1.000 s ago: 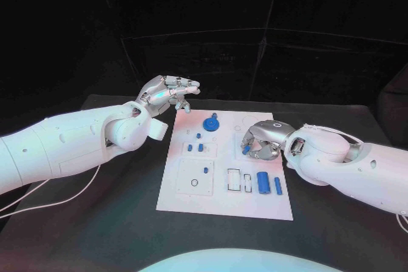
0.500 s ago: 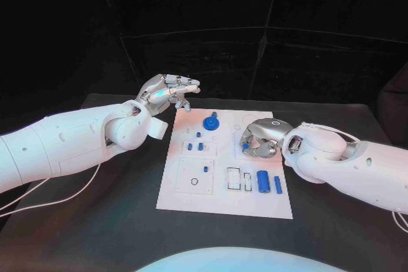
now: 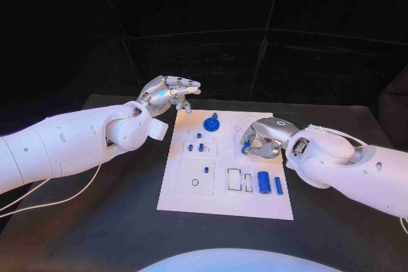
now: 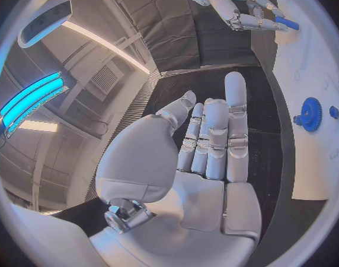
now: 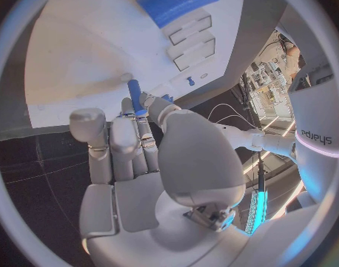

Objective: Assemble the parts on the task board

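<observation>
R hand [image 3: 262, 143] pinches blue pin [image 5: 134, 96] over board [image 3: 223, 201], just picked up; next needs lining up w/ hole. L hand [image 3: 170, 90] raised, fingers curled, empty.

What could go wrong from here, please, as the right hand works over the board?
The right hand pinches a thin blue pin only at the fingertips, so it may slip or tilt. The hand hangs low over the task board, so it could knock the blue gear. The left hand is raised off the board and cannot steady it.
</observation>
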Robot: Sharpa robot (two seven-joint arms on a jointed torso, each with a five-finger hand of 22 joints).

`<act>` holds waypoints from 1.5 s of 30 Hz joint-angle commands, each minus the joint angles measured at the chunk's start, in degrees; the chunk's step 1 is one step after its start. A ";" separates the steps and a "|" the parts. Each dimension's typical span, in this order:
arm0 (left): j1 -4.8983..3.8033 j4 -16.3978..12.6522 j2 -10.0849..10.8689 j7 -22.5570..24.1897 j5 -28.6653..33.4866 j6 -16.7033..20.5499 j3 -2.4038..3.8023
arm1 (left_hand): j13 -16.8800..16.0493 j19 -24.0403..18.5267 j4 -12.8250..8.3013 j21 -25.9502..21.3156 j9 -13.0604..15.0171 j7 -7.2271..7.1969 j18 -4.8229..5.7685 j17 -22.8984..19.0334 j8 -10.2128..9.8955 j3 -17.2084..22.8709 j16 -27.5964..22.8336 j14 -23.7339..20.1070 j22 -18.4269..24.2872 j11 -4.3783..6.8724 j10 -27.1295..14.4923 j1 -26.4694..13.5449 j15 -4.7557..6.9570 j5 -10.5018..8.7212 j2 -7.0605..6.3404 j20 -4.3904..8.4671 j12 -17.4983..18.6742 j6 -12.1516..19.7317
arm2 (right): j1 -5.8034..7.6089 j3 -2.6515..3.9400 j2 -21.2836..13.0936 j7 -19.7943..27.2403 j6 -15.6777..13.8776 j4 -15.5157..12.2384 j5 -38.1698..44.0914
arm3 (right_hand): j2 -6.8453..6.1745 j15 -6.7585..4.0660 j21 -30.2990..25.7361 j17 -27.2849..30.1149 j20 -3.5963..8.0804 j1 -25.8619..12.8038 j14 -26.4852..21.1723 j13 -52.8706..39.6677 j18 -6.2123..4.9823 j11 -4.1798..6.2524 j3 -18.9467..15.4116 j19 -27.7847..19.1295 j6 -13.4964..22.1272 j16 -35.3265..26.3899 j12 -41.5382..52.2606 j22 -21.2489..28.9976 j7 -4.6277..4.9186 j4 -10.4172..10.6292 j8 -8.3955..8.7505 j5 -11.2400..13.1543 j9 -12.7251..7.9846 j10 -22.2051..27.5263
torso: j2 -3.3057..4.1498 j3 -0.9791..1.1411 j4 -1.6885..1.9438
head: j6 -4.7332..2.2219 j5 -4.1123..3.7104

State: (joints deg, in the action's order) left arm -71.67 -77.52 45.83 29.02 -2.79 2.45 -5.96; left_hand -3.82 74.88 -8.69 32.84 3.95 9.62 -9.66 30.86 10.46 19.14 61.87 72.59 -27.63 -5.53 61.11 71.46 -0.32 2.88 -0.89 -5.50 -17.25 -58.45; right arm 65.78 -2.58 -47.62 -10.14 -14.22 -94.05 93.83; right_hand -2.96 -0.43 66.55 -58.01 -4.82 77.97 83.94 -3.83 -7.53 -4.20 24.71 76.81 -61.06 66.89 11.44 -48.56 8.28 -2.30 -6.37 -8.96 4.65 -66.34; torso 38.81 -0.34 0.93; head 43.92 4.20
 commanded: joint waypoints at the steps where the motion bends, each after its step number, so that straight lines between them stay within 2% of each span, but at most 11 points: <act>1: -0.06 0.15 0.00 0.07 0.08 -0.95 0.01 | -0.02 -0.03 -0.01 -0.17 0.02 0.18 -0.74 0.04 -0.23 -0.32 -0.23 -0.34 0.06 -0.11 -0.37 0.54 -0.22 0.24 0.25 -0.48 0.00 0.04 | 0.16 0.08 -0.58 1.34 -4.06 -2.64 -4.20 | -0.18 -0.47 0.27 -0.05 -0.05 0.46 1.45 -0.05 0.39 -0.01 0.37 0.27 -0.30 0.25 -0.36 -0.12 0.20 -0.06 0.02 0.13 -0.04 -0.33 | 0.00 -0.02 0.06 | -0.21 -0.05; 7: -0.06 0.31 -0.16 0.08 0.08 -1.00 0.01 | -0.02 -0.02 -0.01 -0.20 0.03 0.18 -0.74 -0.03 -0.22 -0.33 -0.25 -0.36 0.08 -0.11 -0.38 0.56 -0.22 0.24 0.30 -0.48 -0.01 0.04 | 0.17 0.10 -0.05 2.71 -5.00 -5.79 -5.93 | -0.29 -0.45 0.29 -0.06 -0.05 0.48 1.42 -0.03 0.39 -0.06 0.48 0.24 -0.24 0.30 -0.48 -0.12 0.25 -0.14 0.09 0.01 -0.08 -0.28 | 0.11 0.01 0.16 | -0.27 0.12; 12: -0.06 0.26 -0.24 0.06 0.08 -1.04 0.01 | -0.02 -0.02 -0.01 -0.20 0.03 0.18 -0.74 -0.03 -0.22 -0.33 -0.25 -0.36 0.08 -0.11 -0.38 0.56 -0.22 0.24 0.30 -0.48 -0.01 0.04 | 0.16 0.08 2.04 3.61 -4.68 -6.14 -6.14 | -0.39 -0.39 0.32 -0.07 -0.06 0.55 1.39 -0.02 0.39 -0.14 0.68 0.18 -0.16 0.35 -0.66 -0.13 0.33 -0.25 0.20 -0.17 -0.12 -0.20 | 0.09 -0.06 0.08 | -0.13 0.34; 14: -0.06 0.26 -0.29 0.07 0.08 -1.06 0.01 | -0.02 -0.02 -0.01 -0.20 0.03 0.18 -0.74 -0.03 -0.22 -0.33 -0.25 -0.36 0.08 -0.11 -0.38 0.56 -0.22 0.24 0.30 -0.48 -0.01 0.04 | 0.15 0.06 3.27 4.00 -4.37 -5.89 -6.09 | -0.41 -0.38 0.35 -0.06 -0.06 0.57 1.38 -0.01 0.39 -0.15 0.72 0.18 -0.14 0.35 -0.70 -0.17 0.34 -0.29 0.23 -0.22 -0.13 -0.18 | 0.11 -0.09 0.10 | -0.06 0.44; 19: -0.06 0.22 -0.50 0.08 0.08 -1.12 0.01 | -0.02 -0.02 -0.01 -0.20 0.03 0.18 -0.74 -0.03 -0.22 -0.33 -0.25 -0.36 0.08 -0.11 -0.38 0.56 -0.22 0.24 0.30 -0.48 -0.01 0.04 | -0.35 -0.02 7.64 5.28 -2.81 -4.48 -4.75 | -0.46 -0.35 0.45 -0.23 -0.07 0.61 1.39 0.00 0.42 -0.21 0.86 0.19 -0.06 0.51 -0.83 -0.31 0.41 -0.36 0.32 -0.34 -0.16 -0.10 | 0.26 0.00 0.12 | 0.17 0.73; 24: -0.06 0.15 -0.63 0.05 0.08 -1.12 0.01 | -0.02 -0.02 -0.01 -0.20 0.03 0.18 -0.74 -0.03 -0.22 -0.33 -0.25 -0.36 0.08 -0.11 -0.38 0.56 -0.22 0.24 0.30 -0.48 -0.01 0.04 | -1.13 -0.20 10.32 5.75 -0.80 -3.05 -3.66 | -0.55 -0.28 0.55 -0.33 -0.11 0.59 1.40 0.02 0.44 -0.31 0.99 0.18 0.11 0.65 -1.04 -0.43 0.51 -0.43 0.47 -0.44 -0.23 0.07 | 0.12 -0.06 0.09 | 0.48 0.93; 27: -0.07 0.03 -0.64 0.04 0.08 -1.10 0.01 | -0.02 -0.02 -0.01 -0.21 0.03 0.18 -0.74 -0.04 -0.22 -0.34 -0.25 -0.36 0.08 -0.12 -0.38 0.57 -0.22 0.24 0.32 -0.48 -0.01 0.03 | -1.45 -0.50 11.16 5.64 0.55 -2.31 -3.11 | -0.64 -0.17 0.57 -0.34 -0.18 0.38 1.38 0.07 0.44 -0.46 1.06 0.12 0.35 0.72 -1.33 -0.40 0.65 -0.35 0.66 -0.40 -0.30 0.37 | 0.12 -0.09 0.05 | 0.59 1.02; 32: -0.07 -0.13 -0.69 0.00 0.08 -1.10 0.01 | -0.02 -0.01 0.00 -0.23 0.04 0.19 -0.75 -0.06 -0.22 -0.36 -0.25 -0.38 0.11 -0.12 -0.39 0.59 -0.22 0.23 0.38 -0.48 -0.03 0.03 | -1.97 -1.45 12.62 5.43 2.67 -0.66 -1.65 | -0.65 -0.15 0.62 -0.43 -0.19 0.36 1.39 0.07 0.46 -0.48 1.08 0.14 0.38 0.79 -1.38 -0.48 0.66 -0.34 0.69 -0.40 -0.31 0.41 | 0.07 0.00 -0.01 | 0.81 1.26; 36: -0.07 -0.12 -0.78 0.02 0.08 -1.13 0.01 | -0.02 -0.01 0.00 -0.23 0.04 0.19 -0.75 -0.06 -0.22 -0.36 -0.25 -0.38 0.11 -0.12 -0.39 0.59 -0.22 0.23 0.38 -0.48 -0.03 0.03 | -2.30 -1.89 13.32 5.34 3.43 0.09 -0.71 | -0.65 -0.14 0.69 -0.59 -0.20 0.37 1.42 0.07 0.48 -0.49 1.11 0.18 0.40 0.92 -1.41 -0.60 0.66 -0.36 0.71 -0.42 -0.32 0.44 | 0.06 0.00 0.02 | 0.90 1.23; 41: -0.07 0.01 -0.92 -0.01 0.08 -1.20 0.01 | -0.02 -0.01 0.02 -0.25 0.04 0.20 -0.74 -0.10 -0.22 -0.40 -0.26 -0.39 0.12 -0.13 -0.40 0.55 -0.22 0.23 0.39 -0.48 -0.04 0.04 | -2.54 -2.11 13.83 5.29 4.26 0.55 0.06 | -0.66 -0.13 0.80 -0.78 -0.21 0.37 1.45 0.07 0.51 -0.50 1.14 0.23 0.42 1.07 -1.44 -0.79 0.67 -0.38 0.73 -0.43 -0.32 0.46 | 0.08 0.07 0.00 | 0.97 1.31; 45: -0.07 0.13 -1.05 -0.03 0.08 -1.25 0.01 | -0.02 -0.01 0.02 -0.25 0.04 0.20 -0.74 -0.10 -0.22 -0.40 -0.26 -0.39 0.12 -0.13 -0.40 0.55 -0.22 0.23 0.39 -0.48 -0.04 0.04 | -2.62 -2.18 14.06 4.98 5.12 0.90 0.37 | -0.67 -0.12 0.85 -0.80 -0.22 0.36 1.46 0.07 0.51 -0.51 1.15 0.25 0.44 1.10 -1.47 -0.85 0.68 -0.38 0.75 -0.44 -0.33 0.48 | 0.05 0.00 0.03 | 0.92 1.19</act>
State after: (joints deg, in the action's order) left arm -71.68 -77.40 44.84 28.84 -2.80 2.09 -5.97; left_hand -3.82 74.89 -8.69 32.84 3.95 9.62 -9.66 30.87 10.46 19.15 61.87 72.38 -27.58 -5.53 61.11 71.68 -0.53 2.88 -0.67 -5.50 -17.25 -58.45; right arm 63.09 -4.76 -33.60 -5.32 -11.06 -93.21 92.91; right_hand -3.37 -0.42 67.18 -58.74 -4.82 78.36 83.94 -3.83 -7.55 -4.52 25.41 76.81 -60.64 67.77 10.14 -49.35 8.69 -2.68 -5.93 -9.21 4.33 -66.02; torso 38.88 -0.31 0.93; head 44.87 5.47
